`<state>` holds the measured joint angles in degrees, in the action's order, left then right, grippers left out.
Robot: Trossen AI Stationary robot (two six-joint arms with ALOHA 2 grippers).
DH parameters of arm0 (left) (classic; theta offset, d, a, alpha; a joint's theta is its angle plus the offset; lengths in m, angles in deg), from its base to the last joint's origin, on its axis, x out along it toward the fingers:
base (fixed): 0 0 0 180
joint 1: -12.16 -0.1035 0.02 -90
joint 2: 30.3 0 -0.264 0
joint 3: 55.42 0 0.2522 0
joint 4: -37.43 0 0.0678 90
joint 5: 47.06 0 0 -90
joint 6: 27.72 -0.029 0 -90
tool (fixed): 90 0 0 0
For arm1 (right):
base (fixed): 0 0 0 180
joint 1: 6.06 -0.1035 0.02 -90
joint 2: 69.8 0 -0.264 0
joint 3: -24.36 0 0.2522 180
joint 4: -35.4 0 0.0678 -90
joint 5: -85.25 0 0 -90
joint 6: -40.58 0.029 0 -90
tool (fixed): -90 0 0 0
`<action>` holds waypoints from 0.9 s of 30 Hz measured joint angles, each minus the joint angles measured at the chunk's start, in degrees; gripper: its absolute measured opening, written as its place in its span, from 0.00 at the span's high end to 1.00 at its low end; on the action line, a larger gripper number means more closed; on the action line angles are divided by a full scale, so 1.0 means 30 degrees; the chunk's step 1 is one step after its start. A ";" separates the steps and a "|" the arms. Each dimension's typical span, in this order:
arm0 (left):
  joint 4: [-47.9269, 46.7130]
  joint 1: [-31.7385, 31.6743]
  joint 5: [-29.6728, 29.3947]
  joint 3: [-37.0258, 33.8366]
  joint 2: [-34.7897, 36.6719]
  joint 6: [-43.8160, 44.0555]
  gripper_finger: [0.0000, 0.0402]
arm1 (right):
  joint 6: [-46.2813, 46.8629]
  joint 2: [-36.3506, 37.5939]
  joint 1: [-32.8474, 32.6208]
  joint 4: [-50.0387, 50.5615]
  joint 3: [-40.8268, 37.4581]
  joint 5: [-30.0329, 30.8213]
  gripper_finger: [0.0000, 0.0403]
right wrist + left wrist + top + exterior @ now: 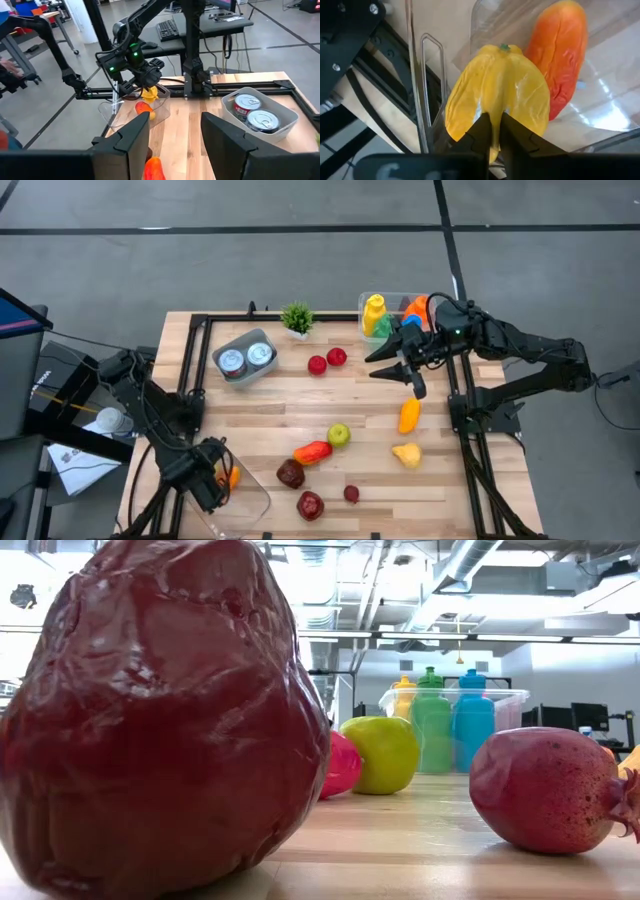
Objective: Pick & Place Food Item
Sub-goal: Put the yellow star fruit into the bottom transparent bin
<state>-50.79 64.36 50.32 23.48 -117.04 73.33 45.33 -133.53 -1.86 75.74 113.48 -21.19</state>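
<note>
My left gripper (495,122) is at the table's near left corner, shut on a yellow toy fruit (497,90). It stands over a clear plastic container (245,498), in which an orange fruit (560,55) lies. The right wrist view shows the left gripper (145,82) with the yellow fruit (149,93) below it and the orange fruit (144,107) underneath. My right gripper (398,370) hovers open near the bottle bin, above the table, touching nothing. My left gripper pinches the yellow fruit between its two fingers (482,132), at the end opposite its green stem tip (492,127). The fingers point down from above. The fruit hangs below them over the clear container; whether it touches the container I cannot tell.
Loose on the table are a green apple (339,435), a red-orange pepper (312,452), dark red fruits (290,473) (310,505), an orange fruit (409,415), a yellow piece (406,453) and two tomatoes (327,360). A can tray (245,358), a plant (296,317) and a bottle bin (385,315) stand at the far side.
</note>
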 joint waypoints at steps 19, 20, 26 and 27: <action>0.0840 -0.0286 0.0354 0.0000 0.0028 -0.2556 0.44 | 0.1062 -0.0007 -0.0034 0.1270 0.0000 0.0107 0.49; 0.0903 -0.0306 0.0284 0.0000 0.0094 -0.2556 0.43 | 0.1137 -0.0007 -0.0063 0.1036 0.0000 0.0096 0.48; 0.1986 -0.0423 -0.0737 0.0000 0.2116 -0.2585 0.40 | 0.1350 0.0508 -0.0703 -0.4165 -0.0007 -0.1602 0.47; 0.2254 -0.0444 -0.1123 0.0000 0.2784 -0.2607 0.40 | 0.1072 0.0823 -0.0721 -0.4761 0.0006 -0.1816 0.47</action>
<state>-44.03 63.03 46.95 23.48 -108.69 65.51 48.55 -131.06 -4.02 61.46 113.49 -26.64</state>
